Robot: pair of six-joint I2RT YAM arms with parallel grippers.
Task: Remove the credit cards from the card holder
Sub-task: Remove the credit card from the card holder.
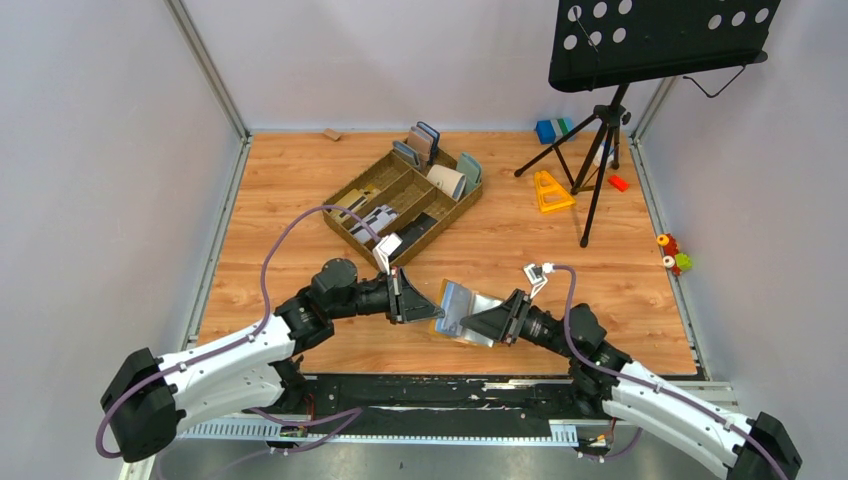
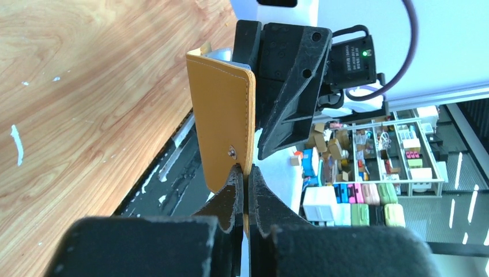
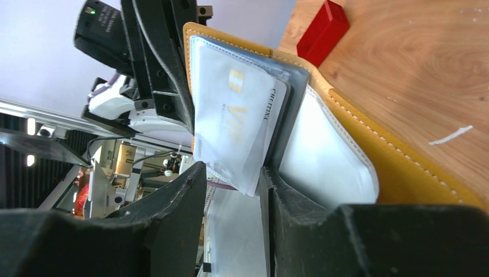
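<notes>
Pale credit cards bear gold lettering.

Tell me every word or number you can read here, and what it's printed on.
"VI": large gold letters on the top credit card in the card holder; glare washes out anything after them.
Small dark print along that card's edge: too blurred to read.
Black-and-white labels in the divided tray: too small to read.
Nothing else is legible.
</notes>
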